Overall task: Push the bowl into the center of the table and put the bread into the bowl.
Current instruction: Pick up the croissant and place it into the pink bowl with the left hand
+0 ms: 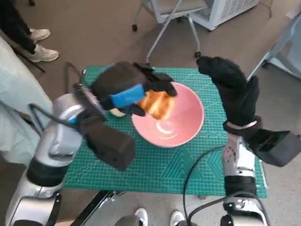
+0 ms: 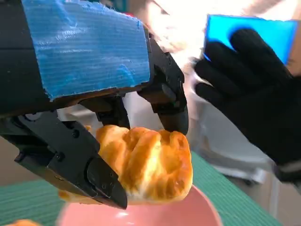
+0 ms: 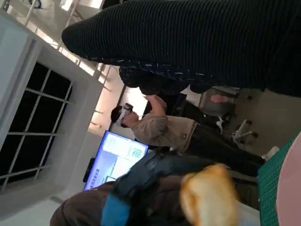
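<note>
While I look down from the head view, I see my left hand (image 1: 128,89) holding the bread (image 1: 158,104) up over the pink bowl (image 1: 181,123). My left wrist view shows it best: the black fingers (image 2: 170,101) come down on the far side of the golden bread (image 2: 148,162), and another black finger (image 2: 75,162) presses on its near side, so the bread is squeezed between them. The bread hangs well above the bowl's rim (image 2: 204,212) and does not touch the bowl. The bowl sits on the green mat (image 1: 188,167) that covers the table, about in the middle of it. A small pale thing (image 1: 117,112) lies on the mat just beside the bowl, partly hidden under my left hand. My right hand (image 1: 233,92) in its black glove is up in the air, next to the bowl on the other side. It holds nothing, and its fingers point up and look a little apart. It also shows in the left wrist view (image 2: 254,94), across from the bread. In the right wrist view I see the glove (image 3: 197,42) as a dark band, the blurry bread (image 3: 207,197), and a person (image 3: 164,129) standing by a bright screen (image 3: 117,157) far off. Shoes (image 1: 41,44) and a chair leg (image 1: 162,35) show on the floor.
</note>
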You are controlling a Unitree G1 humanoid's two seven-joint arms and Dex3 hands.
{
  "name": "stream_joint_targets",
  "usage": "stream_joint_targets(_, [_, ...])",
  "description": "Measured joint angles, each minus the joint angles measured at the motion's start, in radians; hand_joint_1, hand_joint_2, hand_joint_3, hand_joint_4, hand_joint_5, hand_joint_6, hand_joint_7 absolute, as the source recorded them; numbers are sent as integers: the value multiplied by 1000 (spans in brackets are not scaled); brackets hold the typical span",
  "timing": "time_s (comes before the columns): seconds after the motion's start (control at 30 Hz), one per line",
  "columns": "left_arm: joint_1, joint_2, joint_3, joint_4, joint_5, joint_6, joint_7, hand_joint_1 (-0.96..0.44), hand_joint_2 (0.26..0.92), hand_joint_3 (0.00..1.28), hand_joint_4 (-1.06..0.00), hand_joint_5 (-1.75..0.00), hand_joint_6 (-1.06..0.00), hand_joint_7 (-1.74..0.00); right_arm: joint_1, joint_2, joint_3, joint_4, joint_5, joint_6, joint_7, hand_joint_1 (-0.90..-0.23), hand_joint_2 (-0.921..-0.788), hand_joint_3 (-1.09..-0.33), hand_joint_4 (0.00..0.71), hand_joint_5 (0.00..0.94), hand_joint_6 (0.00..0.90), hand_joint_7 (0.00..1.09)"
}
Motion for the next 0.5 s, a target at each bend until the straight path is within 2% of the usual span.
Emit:
stream_joint_targets(0.13, [-25,-38,-40,104,22,-49,25,3,878,18,-875,-1043,-754,-947,8,-1,-2,-10,0,0,0,-669,-921,-722,181,1,16,600])
stream_joint_targets(0.5, [-72,-95,-102,341,74,-105,60,2,905,18,-814,-1097,-690,-1032,14,-12,-13,-18,-1,-1,0,-672,-921,-718,180,1,23,586])
